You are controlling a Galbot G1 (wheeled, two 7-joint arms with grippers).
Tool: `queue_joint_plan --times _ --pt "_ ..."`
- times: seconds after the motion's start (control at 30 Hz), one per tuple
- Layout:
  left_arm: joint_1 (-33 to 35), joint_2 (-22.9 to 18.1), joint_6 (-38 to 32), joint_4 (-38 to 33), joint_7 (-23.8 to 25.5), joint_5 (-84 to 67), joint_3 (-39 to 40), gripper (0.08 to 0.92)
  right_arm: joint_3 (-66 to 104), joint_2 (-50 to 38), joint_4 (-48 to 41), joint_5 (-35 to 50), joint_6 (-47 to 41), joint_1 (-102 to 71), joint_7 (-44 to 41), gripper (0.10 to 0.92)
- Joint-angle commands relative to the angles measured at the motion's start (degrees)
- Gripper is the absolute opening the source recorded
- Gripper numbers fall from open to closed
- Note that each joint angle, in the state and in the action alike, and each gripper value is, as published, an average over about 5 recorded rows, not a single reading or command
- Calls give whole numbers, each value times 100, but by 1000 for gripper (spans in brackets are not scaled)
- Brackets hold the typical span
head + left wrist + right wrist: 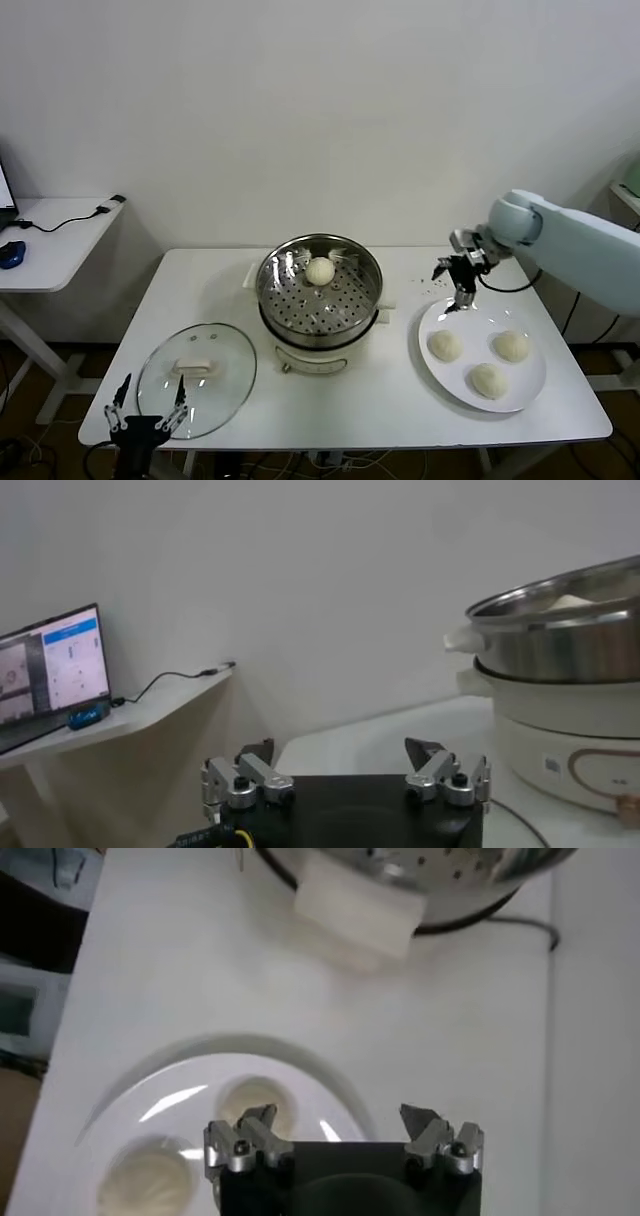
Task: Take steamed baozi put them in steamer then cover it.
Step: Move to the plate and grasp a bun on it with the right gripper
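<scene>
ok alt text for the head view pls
One bun sits in the steamer mid-table; three more wait on a plate under the open right claw. The lid lies by the open left claw.

A: We are looking at the steamer: its pot is showing as polished stainless metal, mirror-bright, with a perforated metal tray, and the base below is looking like smooth white plastic.

B: We are seeing the cover as clear glass with a thin metal rim and a white, plastic-looking handle. The steamed baozi are appearing matt, smooth and doughy.

A: The plate is gleaming, glossy white, catching streaks of light.

B: The desk is reading as a smooth, matt white top. We are noticing the right pincer and left pincer are dark, hard material with bare metal fittings.
</scene>
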Motion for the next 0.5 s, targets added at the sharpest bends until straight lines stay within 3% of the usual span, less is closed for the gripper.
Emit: queue_joint_plan --times 0.03,0.5 --pt "-1 -8 8 25 -3 18 -12 823 590 -147 -223 -302 -329 -1203 10 823" --pt "10 -31 -11 102 -12 51 -29 823 747 386 -837 -508 -189 -1389 48 823"
